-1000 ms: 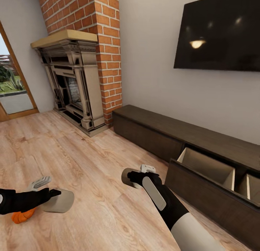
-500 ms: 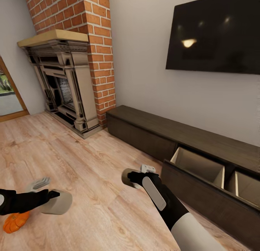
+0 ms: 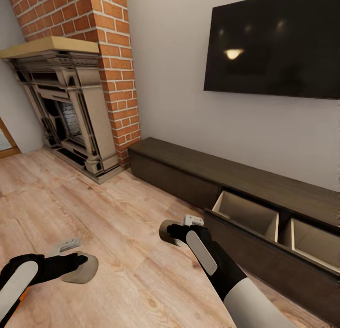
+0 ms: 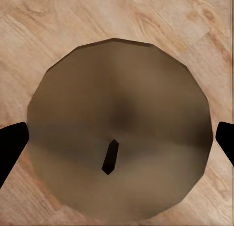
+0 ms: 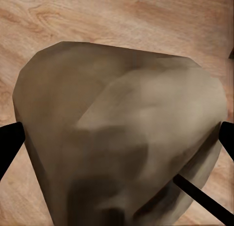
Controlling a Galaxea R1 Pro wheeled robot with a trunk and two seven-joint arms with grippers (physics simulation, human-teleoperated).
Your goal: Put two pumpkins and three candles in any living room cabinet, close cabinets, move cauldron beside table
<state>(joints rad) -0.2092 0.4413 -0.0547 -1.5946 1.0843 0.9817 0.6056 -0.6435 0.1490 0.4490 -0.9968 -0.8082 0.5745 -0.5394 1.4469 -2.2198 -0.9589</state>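
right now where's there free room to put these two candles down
Both open cabinet compartments look bare: the nearer one beside the right gripper, and the farther one. The long cabinet top is bare too. Each gripper, left included, holds a candle.

Grey-beige candles point(image 3: 81, 269) — dark-brown cabinet point(image 3: 189, 172), beige inside.

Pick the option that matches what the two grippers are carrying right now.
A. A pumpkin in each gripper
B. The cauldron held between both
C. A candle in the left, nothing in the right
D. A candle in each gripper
D. The left gripper is closed on a grey-beige candle with its wick showing, and the right gripper grips another candle, its fingertips at both sides.
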